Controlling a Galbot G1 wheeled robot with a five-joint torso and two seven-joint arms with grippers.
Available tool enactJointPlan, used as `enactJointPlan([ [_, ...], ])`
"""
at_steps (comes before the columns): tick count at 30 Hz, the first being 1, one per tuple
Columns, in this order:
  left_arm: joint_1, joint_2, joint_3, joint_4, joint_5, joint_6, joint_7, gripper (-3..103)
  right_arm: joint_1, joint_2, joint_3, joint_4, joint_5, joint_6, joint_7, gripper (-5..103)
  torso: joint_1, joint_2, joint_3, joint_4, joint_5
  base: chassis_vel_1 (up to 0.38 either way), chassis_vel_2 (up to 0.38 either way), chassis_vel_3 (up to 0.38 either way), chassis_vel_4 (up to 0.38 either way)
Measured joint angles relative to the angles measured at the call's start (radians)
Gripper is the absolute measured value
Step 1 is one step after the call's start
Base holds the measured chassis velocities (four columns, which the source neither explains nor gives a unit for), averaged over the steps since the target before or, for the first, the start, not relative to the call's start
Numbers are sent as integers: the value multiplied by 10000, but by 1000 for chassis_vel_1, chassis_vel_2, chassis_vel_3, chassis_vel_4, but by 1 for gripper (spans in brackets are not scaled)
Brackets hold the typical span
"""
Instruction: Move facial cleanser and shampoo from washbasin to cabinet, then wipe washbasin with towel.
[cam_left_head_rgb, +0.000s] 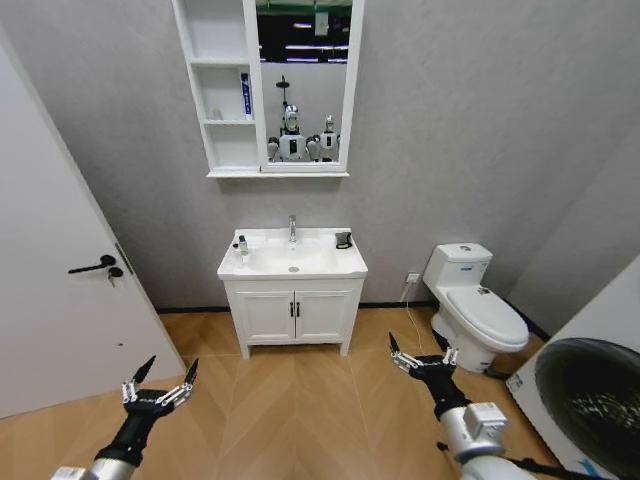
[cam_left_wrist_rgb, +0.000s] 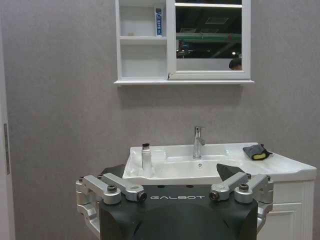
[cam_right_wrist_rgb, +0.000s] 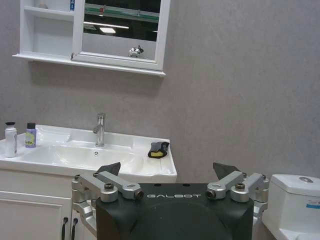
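Both arms hang low in front of the robot, well back from the washbasin (cam_left_head_rgb: 292, 262): the left gripper (cam_left_head_rgb: 160, 383) at about 7 o'clock in the head view, the right gripper (cam_left_head_rgb: 422, 356) at about 5 o'clock, each with its fingers spread apart and empty.

On the washbasin's surface two small bottles stand at its 9 o'clock edge, close together: a white bottle with a dark cap (cam_right_wrist_rgb: 10, 140) and a shorter lilac bottle (cam_right_wrist_rgb: 31, 135). Which is the cleanser and which the shampoo I cannot tell. The towel (cam_right_wrist_rgb: 158, 149), dark with a yellow patch, lies at the 3 o'clock corner, past the chrome tap (cam_left_head_rgb: 292, 229). The cabinet (cam_left_head_rgb: 226, 90) hangs above, with a blue-and-white tube (cam_left_head_rgb: 246, 96) already upright in its middle compartment.

The likely trouble starts with the approach. The bottles are slim, tall for their footing and almost side by side, so a finger closing on one could tip its neighbour into the bowl. They also sit near the rim, so a nudge outward could send one to the floor. The shelves are narrow and high; a bottle lifted at a slant could catch a shelf lip or knock the tube. Driving in off-centre would put the white door (cam_left_head_rgb: 60, 290) or the toilet (cam_left_head_rgb: 478, 305) in an elbow's way.
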Motion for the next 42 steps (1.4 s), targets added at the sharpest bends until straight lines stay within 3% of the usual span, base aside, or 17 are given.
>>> enactJointPlan([
  [5,23,-23,8,82,-5,-75,20,100,-16,-5,-15,-28,-35,0,-22,100,-1,0,0,1,-11,-356,328,326,-315],
  [7,22,-32,22,111,-12,-99,32,100,-21,-6,-23,-52,-59,2,-27,100,0,-1,0,3,6,-369,349,385,-364],
  [10,21,-29,26,130,-31,-103,33,100,-43,8,-46,-54,-99,11,-30,100,0,-1,0,2,-5,-374,363,387,-373],
  [13,16,-17,25,149,-43,-120,35,100,-42,20,-73,-67,-152,28,-32,100,3,-2,1,4,8,-367,362,372,-368],
  [16,5,-2,18,185,-53,-148,36,100,-45,44,-99,-71,-200,36,-31,100,0,0,-1,3,-5,-375,351,352,-338],
  [19,5,0,13,197,-54,-186,39,100,-52,58,-114,-77,-228,58,-32,100,2,-2,0,4,10,-321,343,338,-351],
  [21,5,0,14,200,-56,-190,40,100,-51,61,-117,-91,-232,93,-30,100,0,-1,0,-1,-7,-341,339,375,-347],
  [25,-45,-80,41,257,-58,-192,29,100,-3,40,-107,-229,-213,174,-15,100,5,-3,2,2,9,-314,333,348,-321],
  [27,-120,-154,79,290,-46,-147,7,100,56,26,-93,-337,-185,172,6,100,6,-3,1,1,-11,-305,303,237,-244],
  [29,-296,-290,164,325,127,-34,-132,100,199,4,-93,-583,-178,170,22,100,12,-5,3,4,7,-143,191,182,-108],
  [34,-652,-461,330,370,680,229,-569,100,281,5,-155,-800,-175,178,33,100,4,-3,0,-2,1,-75,76,14,-29],
  [42,-1049,-454,669,925,1268,397,-763,100,701,-238,-7,-1023,60,167,33,100,-14,6,-5,2,0,65,-35,-48,49],
])
